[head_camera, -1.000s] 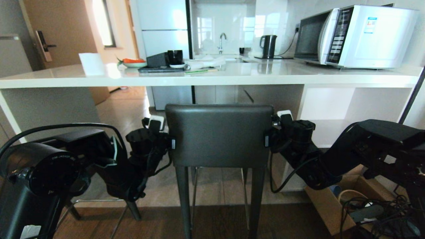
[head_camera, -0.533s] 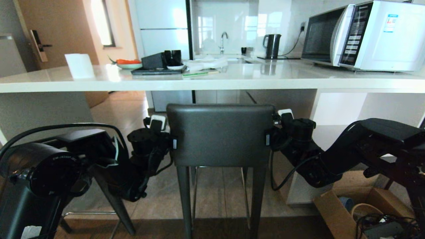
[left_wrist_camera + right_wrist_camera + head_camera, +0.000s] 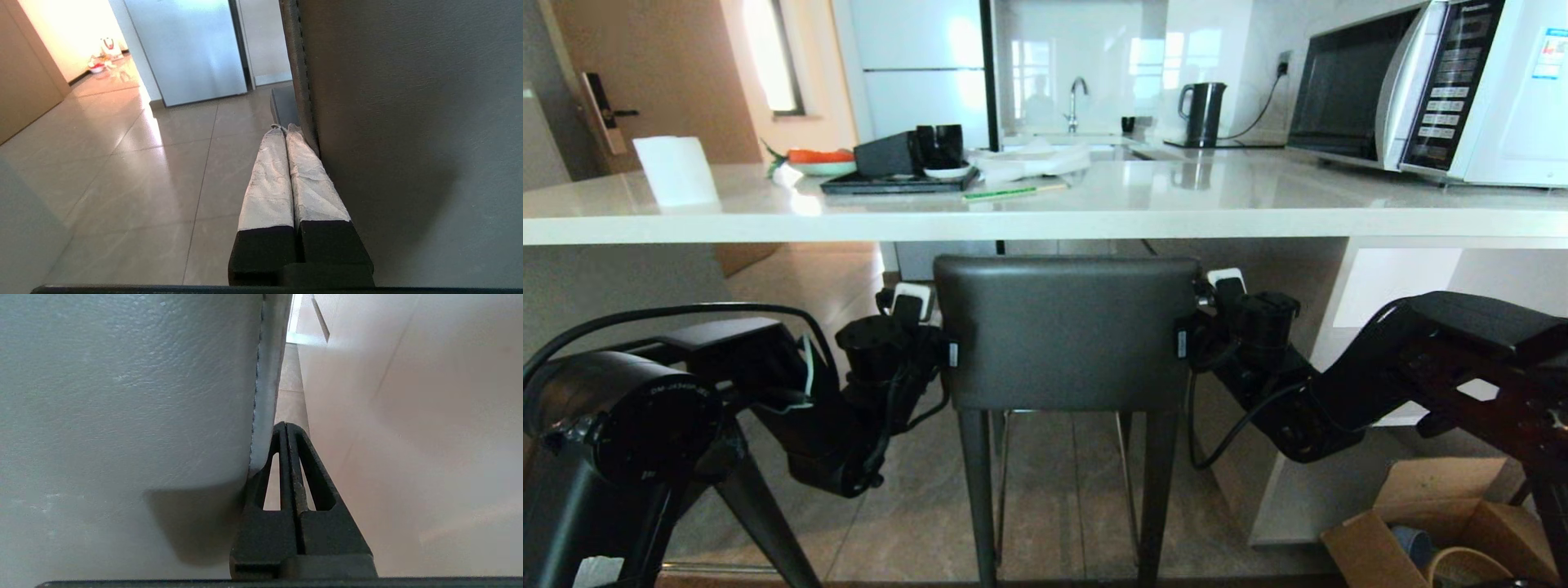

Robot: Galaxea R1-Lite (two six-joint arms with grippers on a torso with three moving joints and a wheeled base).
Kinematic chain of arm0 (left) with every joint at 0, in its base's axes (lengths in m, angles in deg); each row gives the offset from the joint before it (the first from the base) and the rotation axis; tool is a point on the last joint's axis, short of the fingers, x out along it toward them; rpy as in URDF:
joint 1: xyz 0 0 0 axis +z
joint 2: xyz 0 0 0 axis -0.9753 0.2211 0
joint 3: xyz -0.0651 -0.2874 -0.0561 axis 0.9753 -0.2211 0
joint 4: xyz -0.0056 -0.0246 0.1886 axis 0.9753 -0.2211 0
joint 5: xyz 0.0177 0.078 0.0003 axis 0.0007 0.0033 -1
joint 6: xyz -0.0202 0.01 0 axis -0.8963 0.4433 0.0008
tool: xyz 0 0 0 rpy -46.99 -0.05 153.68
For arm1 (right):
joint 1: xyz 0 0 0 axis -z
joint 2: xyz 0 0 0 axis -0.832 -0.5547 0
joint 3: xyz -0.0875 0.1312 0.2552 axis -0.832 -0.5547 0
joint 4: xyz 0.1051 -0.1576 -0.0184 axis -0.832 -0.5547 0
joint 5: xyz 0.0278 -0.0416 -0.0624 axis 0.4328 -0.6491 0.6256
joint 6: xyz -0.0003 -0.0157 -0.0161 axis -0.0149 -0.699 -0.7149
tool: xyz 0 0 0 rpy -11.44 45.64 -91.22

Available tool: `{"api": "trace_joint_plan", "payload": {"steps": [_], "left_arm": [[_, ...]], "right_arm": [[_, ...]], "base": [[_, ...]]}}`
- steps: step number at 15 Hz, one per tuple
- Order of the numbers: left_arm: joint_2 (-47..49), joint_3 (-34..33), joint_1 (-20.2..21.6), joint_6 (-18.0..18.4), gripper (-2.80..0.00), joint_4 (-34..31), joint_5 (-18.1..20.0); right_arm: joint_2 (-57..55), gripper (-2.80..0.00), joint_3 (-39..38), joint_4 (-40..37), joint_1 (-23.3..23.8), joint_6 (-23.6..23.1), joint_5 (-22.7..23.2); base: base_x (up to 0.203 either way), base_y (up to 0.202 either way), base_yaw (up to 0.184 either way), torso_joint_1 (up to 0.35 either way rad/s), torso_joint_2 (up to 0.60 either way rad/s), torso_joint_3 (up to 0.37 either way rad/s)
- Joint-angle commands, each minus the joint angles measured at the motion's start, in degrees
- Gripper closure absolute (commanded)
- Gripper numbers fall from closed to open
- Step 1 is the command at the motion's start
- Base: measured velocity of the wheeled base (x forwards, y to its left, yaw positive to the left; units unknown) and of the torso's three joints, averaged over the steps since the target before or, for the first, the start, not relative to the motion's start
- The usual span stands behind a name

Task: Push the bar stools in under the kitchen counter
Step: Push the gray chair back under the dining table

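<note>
The left gripper (image 3: 286, 130), fingers pressed together and holding nothing, is set against the left edge of the bar stool's (image 3: 1066, 331) grey backrest, while the right gripper (image 3: 286, 426), likewise closed and empty, is set against its right edge. The stool is seen squarely before the kitchen counter (image 3: 1045, 222), its backrest just below the white slab's near edge.

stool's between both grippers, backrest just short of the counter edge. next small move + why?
Probably keep driving straight ahead a little. Left gripper and right gripper, both shut, flank the stool's backrest, whose top sits just below the counter edge, so it should clear.
</note>
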Motion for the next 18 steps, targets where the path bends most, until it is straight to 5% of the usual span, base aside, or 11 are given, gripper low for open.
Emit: {"api": "trace_joint_plan", "payload": {"steps": [1, 12, 18], "left_arm": [[-0.21, -0.27, 0.03, 0.23, 0.0, 0.54, -0.35], [-0.01, -0.1, -6.08, 0.22, 0.0, 2.04, -0.75], [2.34, 1.83, -5.63, 0.4, 0.0, 2.04, -1.01]], "right_arm": [[0.47, 0.0, -0.3, 0.37, -0.04, -0.01, -0.16], [1.98, 0.0, -2.74, 0.55, 3.48, -0.19, -2.28], [2.95, 0.0, -3.76, 2.12, 3.96, -0.22, -2.11]], "base": [[0.169, 0.0, 0.0, 0.002, 0.01, -0.001], [0.009, 0.0, 0.001, 0.0, 0.0, 0.0], [0.0, 0.0, 0.0, 0.0, 0.0, 0.0]]}}
